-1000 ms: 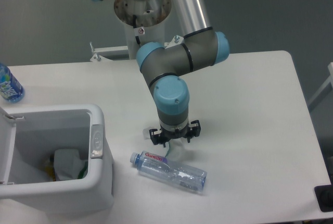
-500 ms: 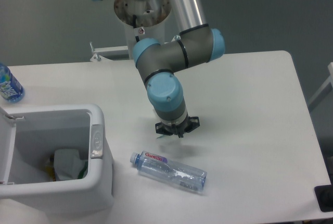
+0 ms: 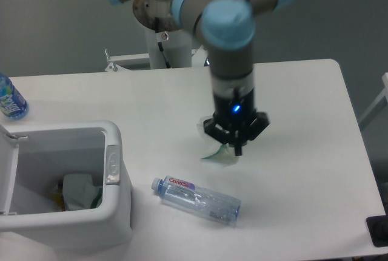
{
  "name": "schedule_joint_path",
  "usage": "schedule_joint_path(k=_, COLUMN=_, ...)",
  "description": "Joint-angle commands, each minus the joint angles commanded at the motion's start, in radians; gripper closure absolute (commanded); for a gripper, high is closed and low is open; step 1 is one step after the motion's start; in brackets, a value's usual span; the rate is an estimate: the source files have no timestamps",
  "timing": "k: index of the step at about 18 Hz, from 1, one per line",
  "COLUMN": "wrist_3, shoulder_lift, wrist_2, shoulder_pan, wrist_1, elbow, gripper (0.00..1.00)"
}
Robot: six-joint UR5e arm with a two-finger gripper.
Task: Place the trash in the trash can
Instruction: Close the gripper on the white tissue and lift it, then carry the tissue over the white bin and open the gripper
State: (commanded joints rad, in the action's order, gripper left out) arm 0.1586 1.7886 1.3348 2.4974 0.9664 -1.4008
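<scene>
Cool, even overhead light; soft shadows; arm (image 3: 233, 42) motion-blurred; low resolution.

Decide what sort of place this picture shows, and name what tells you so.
Probably a robotics lab or test bench: an industrial arm mounted at a plain white table, over a grey floor, with staged items, namely a trash can and a plastic bottle.

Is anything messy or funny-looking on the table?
Yes. A clear plastic bottle with a red-lettered label lies tipped on its side on the white table, outside the white plastic trash can. A crumpled translucent wrapper dangles below the gripper.
</scene>
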Motion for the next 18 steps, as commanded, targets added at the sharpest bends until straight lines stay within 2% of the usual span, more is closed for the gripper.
schedule_joint_path(k=4, wrist_3=-0.180, shoulder_lift=0.003, wrist_2=-0.092, shoulder_pan=-0.034, wrist_1=-0.057, elbow=0.052, gripper=1.00)
schedule_joint_path(k=10, wrist_3=-0.272, shoulder_lift=-0.012, wrist_2=-0.092, shoulder_pan=-0.263, wrist_1=-0.072, elbow=0.042, gripper=1.00)
schedule_joint_path(k=14, wrist_3=-0.335, shoulder_lift=-0.012, wrist_2=-0.088, shoulder_pan=-0.356, wrist_1=-0.074, elbow=0.040, gripper=0.99)
schedule_joint_path(k=16, wrist_3=-0.329, shoulder_lift=-0.005, wrist_2=-0.088, shoulder_pan=-0.370, wrist_1=-0.074, elbow=0.036, gripper=0.62)
schedule_joint_path(k=17, wrist_3=-0.330, shoulder_lift=0.003, wrist_2=-0.088, shoulder_pan=-0.371, wrist_1=-0.074, elbow=0.036, gripper=0.49)
schedule_joint_path(k=18, wrist_3=-0.333, shoulder_lift=0.009, wrist_2=-0.088, shoulder_pan=-0.371, wrist_1=-0.074, elbow=0.037, gripper=0.23)
